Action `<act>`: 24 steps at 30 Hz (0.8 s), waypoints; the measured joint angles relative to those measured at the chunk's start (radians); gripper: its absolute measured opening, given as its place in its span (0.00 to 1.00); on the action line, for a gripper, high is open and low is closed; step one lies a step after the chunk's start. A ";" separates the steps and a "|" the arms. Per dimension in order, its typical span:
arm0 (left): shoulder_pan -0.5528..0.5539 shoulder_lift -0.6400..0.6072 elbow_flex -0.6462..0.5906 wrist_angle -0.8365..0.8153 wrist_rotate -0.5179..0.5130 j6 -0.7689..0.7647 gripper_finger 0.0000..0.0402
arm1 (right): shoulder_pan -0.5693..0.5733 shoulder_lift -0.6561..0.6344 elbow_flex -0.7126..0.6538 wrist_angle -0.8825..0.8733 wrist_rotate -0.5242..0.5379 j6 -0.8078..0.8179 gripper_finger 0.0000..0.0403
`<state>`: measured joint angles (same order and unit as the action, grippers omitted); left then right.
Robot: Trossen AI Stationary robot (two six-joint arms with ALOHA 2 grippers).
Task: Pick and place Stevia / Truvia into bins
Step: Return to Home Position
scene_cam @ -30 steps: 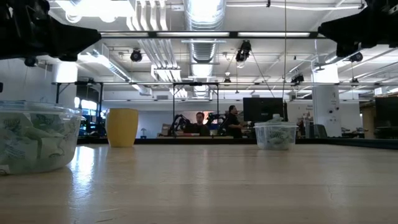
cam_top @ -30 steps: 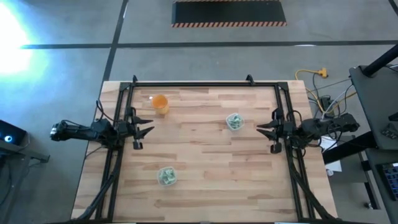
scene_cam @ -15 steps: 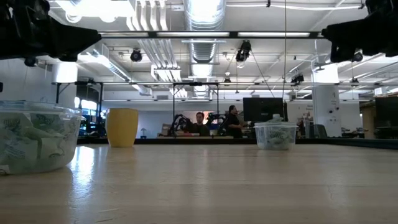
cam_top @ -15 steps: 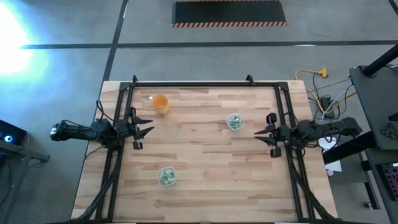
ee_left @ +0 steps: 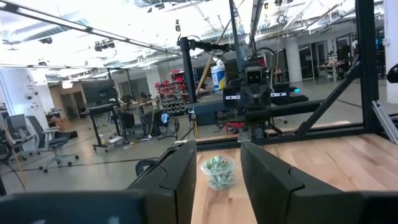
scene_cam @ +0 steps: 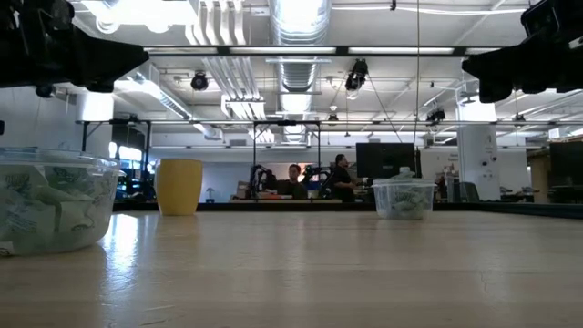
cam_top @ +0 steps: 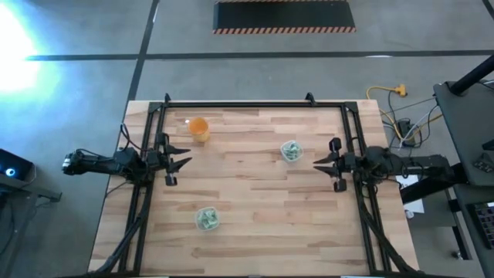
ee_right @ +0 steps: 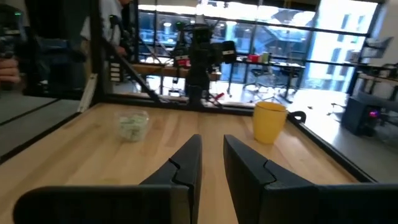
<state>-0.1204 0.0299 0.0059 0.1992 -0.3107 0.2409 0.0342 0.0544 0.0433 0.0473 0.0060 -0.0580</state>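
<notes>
Sachets (scene_cam: 46, 214), pale green and white, are seen heaped inside the near clear cup (scene_cam: 64, 162) at the front of the surface (cam_top: 255, 193). More are packed in the far clear cup (cam_top: 291, 150), with the right gripper (cam_top: 316, 164) near it, fingers parted. The left gripper (cam_top: 187, 158) is held at the opposite edge, likewise spread. An orange cup (cam_top: 198, 129) is stood farthest back.
</notes>
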 joint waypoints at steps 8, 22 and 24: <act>0.000 0.004 -0.001 0.000 0.000 0.000 0.27 | -0.048 0.000 -0.005 -0.032 -0.058 -0.009 0.14; 0.000 0.008 -0.001 -0.098 0.000 0.000 0.27 | -0.049 0.002 -0.034 -0.042 -0.005 -0.017 0.14; 0.000 0.009 -0.001 -0.121 0.000 -0.001 0.27 | -0.048 0.006 -0.034 -0.042 -0.006 -0.013 0.14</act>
<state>-0.1205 0.0386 0.0048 0.0784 -0.3111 0.2401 -0.0134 0.0601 0.0090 0.0057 0.0004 -0.0714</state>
